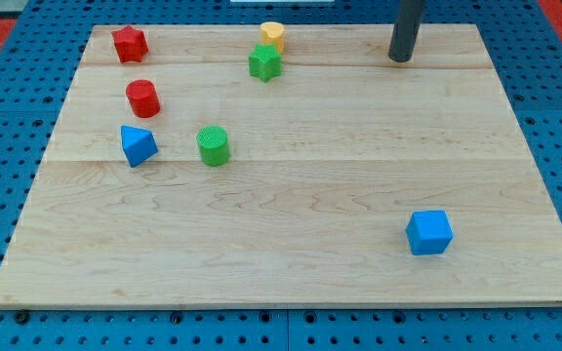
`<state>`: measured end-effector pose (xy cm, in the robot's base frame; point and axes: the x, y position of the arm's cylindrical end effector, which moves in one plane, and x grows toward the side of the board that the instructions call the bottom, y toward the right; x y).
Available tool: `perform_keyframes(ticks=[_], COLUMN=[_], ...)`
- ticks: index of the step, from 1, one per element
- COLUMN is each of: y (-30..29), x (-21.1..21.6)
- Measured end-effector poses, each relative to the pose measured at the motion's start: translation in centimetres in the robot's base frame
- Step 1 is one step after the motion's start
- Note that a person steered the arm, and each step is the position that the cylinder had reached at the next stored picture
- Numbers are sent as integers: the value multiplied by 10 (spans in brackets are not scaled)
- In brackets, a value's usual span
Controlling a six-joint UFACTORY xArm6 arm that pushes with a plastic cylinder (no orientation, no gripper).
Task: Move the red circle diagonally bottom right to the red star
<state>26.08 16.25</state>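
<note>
The red circle [143, 98] stands near the board's upper left. The red star [129, 44] lies above it and slightly to the view's left, at the top left corner. The two are apart by a small gap. My tip [399, 58] rests on the board near the view's top right, far to the right of both red blocks and touching no block.
A blue triangular block [138, 145] sits just below the red circle. A green circle [213, 145] is to its right. A green star [264, 63] and a yellow block [272, 36] stand at top centre. A blue cube [428, 232] is at lower right. The wooden board [291, 263] has blue pegboard around it.
</note>
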Motion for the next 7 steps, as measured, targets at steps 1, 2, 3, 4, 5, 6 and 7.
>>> perform_keyframes(ticks=[1,2,3,4,5,6,7], y=[-22,-23,-23,-24,-24,-24,-29], x=[19,21,23,23,23,23,27])
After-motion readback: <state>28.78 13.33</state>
